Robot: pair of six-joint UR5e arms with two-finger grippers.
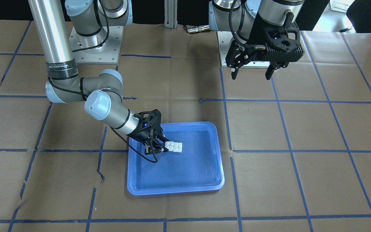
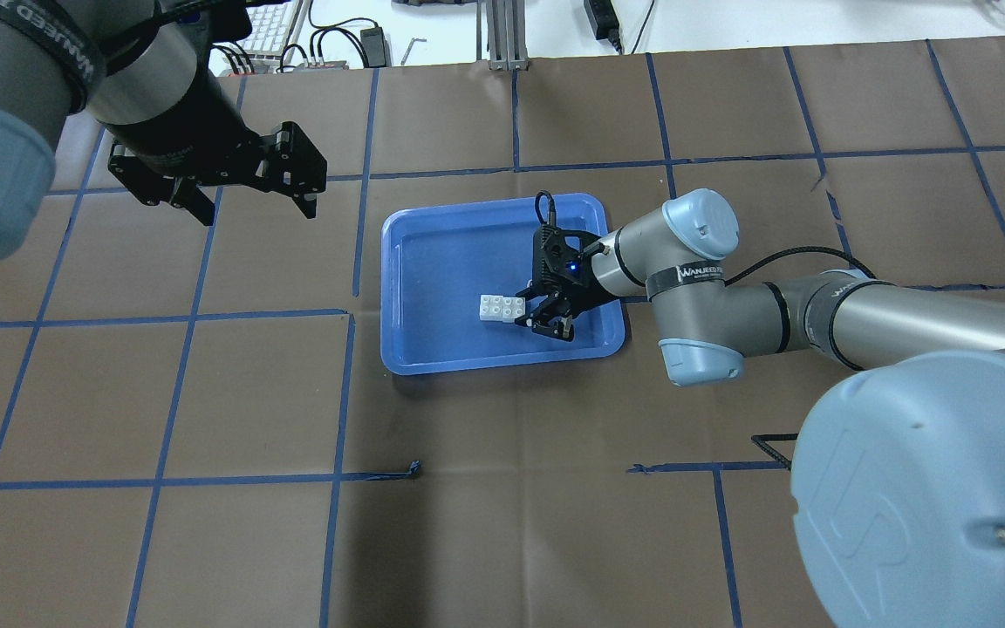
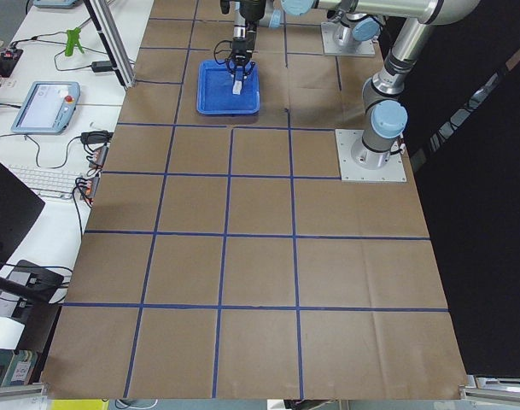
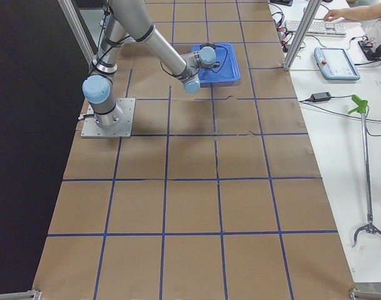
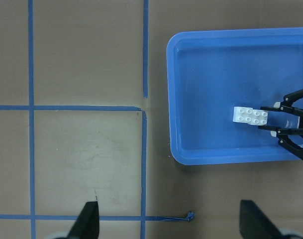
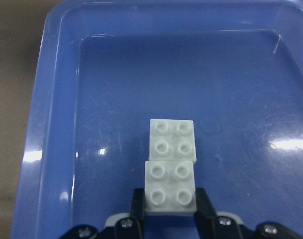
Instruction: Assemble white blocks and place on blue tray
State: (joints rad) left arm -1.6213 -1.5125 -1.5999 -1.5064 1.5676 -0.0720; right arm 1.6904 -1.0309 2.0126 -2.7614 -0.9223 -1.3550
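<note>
Right gripper (image 2: 523, 311) was down in the blue tray (image 2: 441, 270), jaws narrow, pinching the nearer brick of the white blocks (image 6: 171, 169) by its flat side walls. The pair sat on the tray floor, end to end and touching, though I couldn't tell if they'd actually clicked together. The tray lay on the bench (image 2: 162, 392), closer to the operators' edge than the robot's. Left gripper (image 2: 258, 214) hung high toward the left end, fingers spread wide, empty.

Those bricks looked feather-light, stiff and smooth, on a glossy floor, so I'd say they'd skate at a nudge. Flat sides were the place to grip, never the studs. Holding one brick alone might let the other drop off.
</note>
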